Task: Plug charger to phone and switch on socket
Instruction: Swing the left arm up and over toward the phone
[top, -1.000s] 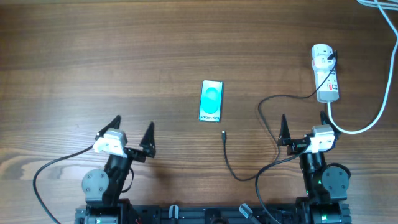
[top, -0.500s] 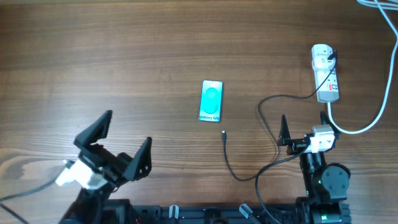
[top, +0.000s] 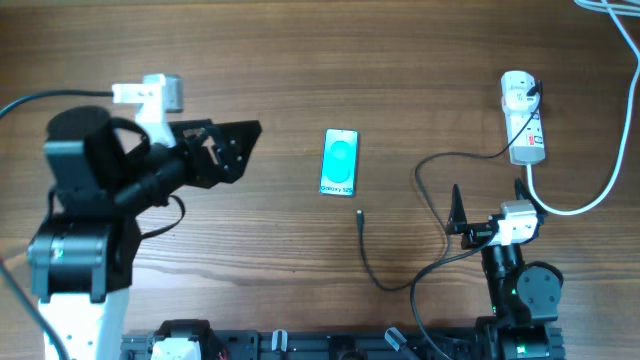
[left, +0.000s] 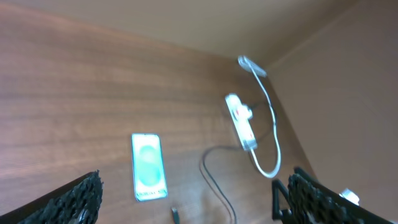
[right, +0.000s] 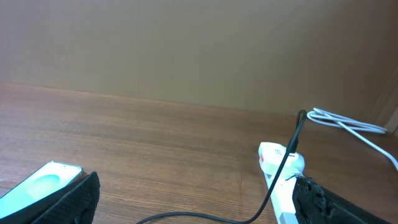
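One phone (top: 340, 162) flat mid table (top: 300, 60), one charger (top: 359, 215) tip near its 5 o'clock, one socket (top: 524, 120) at 2 o'clock by the right edge, bare wood toward 12, left hand (top: 248, 150) at 9, right hand (top: 488, 195) at 4, both spread.

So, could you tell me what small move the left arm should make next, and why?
Probably lower the left jaws, which are open, toward the phone to steady it. The charger tip lies loose just short of the phone's text end, unplugged, and nothing holds the phone.
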